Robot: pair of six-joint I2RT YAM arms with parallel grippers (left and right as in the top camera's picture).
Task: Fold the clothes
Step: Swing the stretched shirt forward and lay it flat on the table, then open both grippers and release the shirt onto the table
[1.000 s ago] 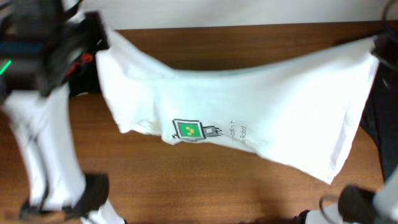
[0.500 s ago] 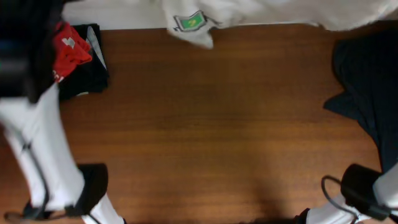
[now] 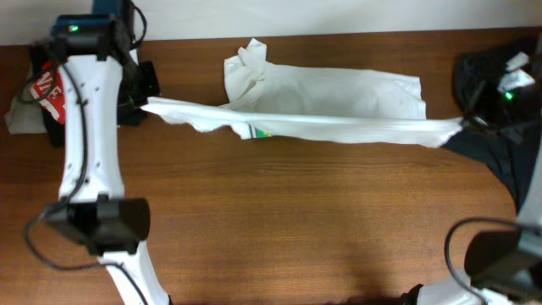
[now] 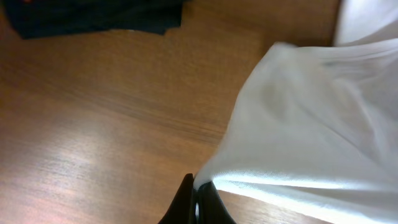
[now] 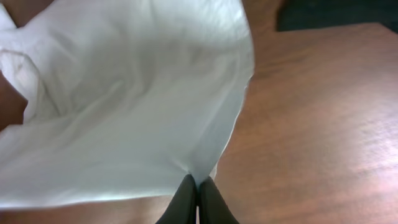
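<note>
Nearest the arm bases, the brown wooden counter [image 3: 296,220] shows bare wood. Past that, the large white soft collared shirt [image 3: 339,89] is strung across the middle. Its near edge is a taut band raised off the wood, and the rest of the body lies flat behind it. A small green print [image 3: 258,131] peeks out under the band.

The left gripper [image 3: 140,103] holds the band's left end. In the left wrist view its jaws are pressed together on a thin pinch of the white cloth. The right gripper [image 3: 464,120] holds the other end. In the right wrist view those jaws are likewise clamped on a gathered corner, with the fabric fanning away from them.

The shirt looks light and limp. It probably has no stiffness of its own, so it will likely sag and crumple wherever tension drops, and so small a pinch could slip free. The best holds seem to be hems and corners, kept pulled apart.

At the shirt's far left end sits a crumpled lump; I cannot tell whether it is collar or sleeve. Furthest off, a red garment with white lettering [image 3: 49,89] lies by the left edge and a dark slate garment [image 3: 491,152] by the right.
</note>
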